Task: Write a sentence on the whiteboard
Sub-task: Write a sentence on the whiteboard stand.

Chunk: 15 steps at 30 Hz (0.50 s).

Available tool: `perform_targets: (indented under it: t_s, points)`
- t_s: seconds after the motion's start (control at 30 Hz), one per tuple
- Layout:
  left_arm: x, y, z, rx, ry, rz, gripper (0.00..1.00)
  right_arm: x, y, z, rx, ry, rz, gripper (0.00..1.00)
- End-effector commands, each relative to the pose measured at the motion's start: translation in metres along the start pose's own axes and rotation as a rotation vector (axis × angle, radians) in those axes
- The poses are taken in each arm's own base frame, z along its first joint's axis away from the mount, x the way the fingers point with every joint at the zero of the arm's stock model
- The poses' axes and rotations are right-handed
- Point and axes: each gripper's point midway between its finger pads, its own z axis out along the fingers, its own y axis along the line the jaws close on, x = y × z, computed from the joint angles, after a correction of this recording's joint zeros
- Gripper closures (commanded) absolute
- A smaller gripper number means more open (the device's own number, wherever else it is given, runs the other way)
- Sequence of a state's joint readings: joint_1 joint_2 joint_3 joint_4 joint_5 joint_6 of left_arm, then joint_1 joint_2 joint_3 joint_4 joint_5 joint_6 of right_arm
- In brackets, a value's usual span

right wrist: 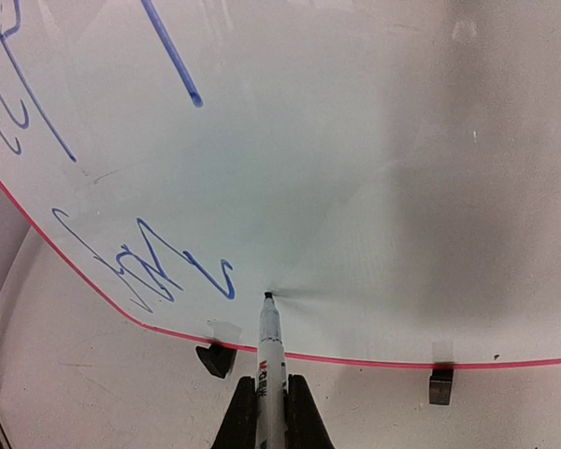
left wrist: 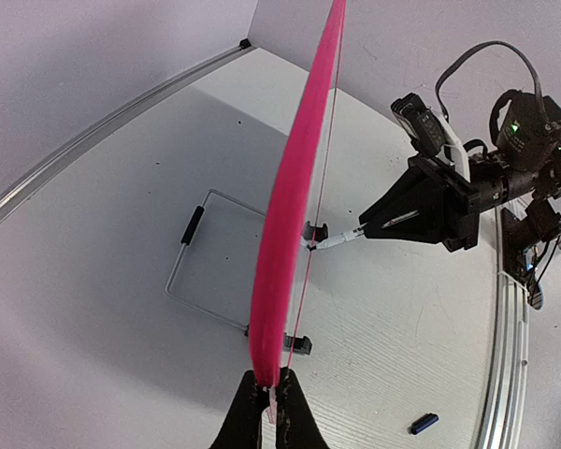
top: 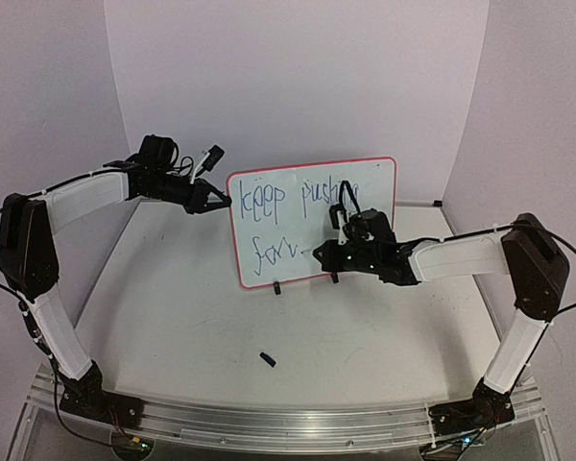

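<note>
The whiteboard (top: 288, 226) stands up on its long edge near the far edge of the table (top: 192, 317), about in the middle. Its writing side faces the arms, and its long side runs from left to right. It is flat, white and shiny, with round corners and a thin pink rim. Two small black clip feet (right wrist: 216, 358) sit under its bottom edge. A thin wire stand (left wrist: 193, 224) lies on the table behind it.

The sentence (top: 269, 195) is in thin blue pen. The top line has two words. The bottom line stops part way through its word.

The right gripper (right wrist: 271, 388) is shut tight on a marker (right wrist: 269, 341), a slim white stick with a dark tip. The marker points straight out from the jaws at the board. Its tip touches the white just to the right of the last blue letter, low down near the bottom rim. The bare white space lies to the right of the tip. So I think the next stroke has to go that way, along the bottom line.

The left gripper (left wrist: 271, 398) is shut on the pink rim, on the upper part of the board's left edge. It looks like it is there to keep the board steady. It is well apart from the writing spot, so the right arm is the one placed to write.

A small dark cap (top: 267, 359) lies on the table closer to the near edge, apart from everything else.
</note>
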<state>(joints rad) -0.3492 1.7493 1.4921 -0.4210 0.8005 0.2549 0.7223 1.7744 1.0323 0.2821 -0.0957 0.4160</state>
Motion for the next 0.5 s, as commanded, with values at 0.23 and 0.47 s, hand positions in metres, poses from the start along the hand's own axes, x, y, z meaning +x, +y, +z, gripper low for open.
perform_targets:
  t_s: [0.23,0.47]
  points:
    - [0.008,-0.012,0.002,0.012,0.051,-0.012,1.00,-0.022,0.001,0.002,0.015,-0.056,0.008,1.00]
    - [0.008,-0.013,0.002,0.013,0.050,-0.012,1.00,-0.040,0.003,-0.009,0.033,-0.110,0.011,1.00]
